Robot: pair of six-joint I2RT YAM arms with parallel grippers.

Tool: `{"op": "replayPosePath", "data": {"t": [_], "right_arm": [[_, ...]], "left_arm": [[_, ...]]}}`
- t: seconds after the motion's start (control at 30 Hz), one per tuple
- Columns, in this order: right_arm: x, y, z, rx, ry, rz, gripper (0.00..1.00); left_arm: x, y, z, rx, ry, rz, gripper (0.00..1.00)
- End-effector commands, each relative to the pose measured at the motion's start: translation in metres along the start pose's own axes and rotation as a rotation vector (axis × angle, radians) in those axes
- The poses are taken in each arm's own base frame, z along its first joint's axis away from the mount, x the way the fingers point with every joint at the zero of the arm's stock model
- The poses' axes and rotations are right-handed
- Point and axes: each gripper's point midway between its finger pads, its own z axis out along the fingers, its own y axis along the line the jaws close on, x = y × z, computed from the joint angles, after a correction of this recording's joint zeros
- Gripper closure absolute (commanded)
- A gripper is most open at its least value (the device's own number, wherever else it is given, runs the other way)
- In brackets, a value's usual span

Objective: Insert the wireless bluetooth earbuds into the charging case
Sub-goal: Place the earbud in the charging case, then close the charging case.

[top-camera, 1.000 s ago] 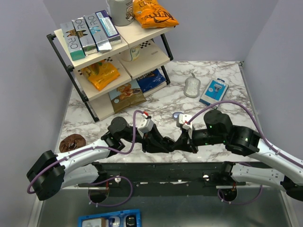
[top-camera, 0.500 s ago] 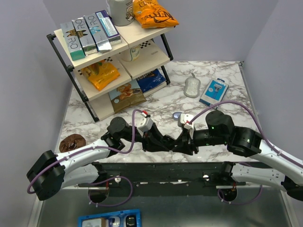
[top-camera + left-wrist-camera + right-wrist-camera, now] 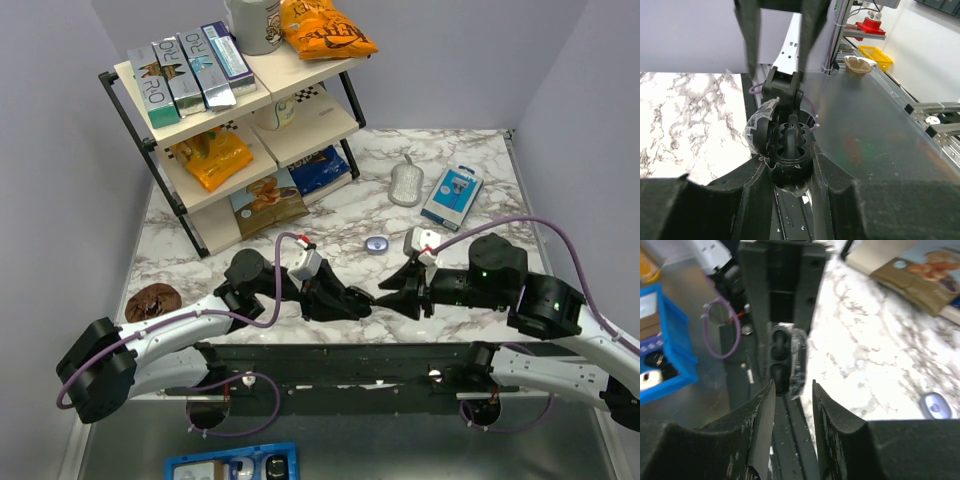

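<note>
The left gripper (image 3: 789,158) clamps the open charging case (image 3: 790,140). The right gripper (image 3: 793,386) is narrowly parted, empty, the case just beyond its fingertips.

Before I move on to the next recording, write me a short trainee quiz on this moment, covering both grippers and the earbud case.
1. True or false: the right gripper is clamped on the small black charging case with the clear hinged lid.
2. Where is the small round pale-blue disc? A) on the white marble table B) between the right gripper's fingers C) inside the case
3. Fill in: the ___ gripper grips the case, whose lid stands open.
Key: 1 false, its jaws stand apart and empty, short of the case. 2 A. 3 left; the left gripper pinches it.
</note>
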Motion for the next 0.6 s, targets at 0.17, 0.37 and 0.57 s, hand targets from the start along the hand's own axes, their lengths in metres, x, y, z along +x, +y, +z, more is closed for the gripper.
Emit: {"op": "replayPosePath", "data": {"t": [0.17, 0.37, 0.57], "right_arm": [[0.000, -0.045, 0.001, 0.263, -0.013, 0.063, 0.53], [0.006, -0.048, 0.016, 0.259, 0.019, 0.083, 0.51], [0.007, -0.042, 0.023, 0.218, 0.026, 0.078, 0.52]], "left_arm": [[0.000, -0.009, 0.004, 0.042, -0.009, 0.038, 1.00], [0.004, -0.009, 0.007, 0.046, 0.005, 0.031, 1.00], [0.008, -0.009, 0.010, 0.049, 0.015, 0.025, 1.00]]}}
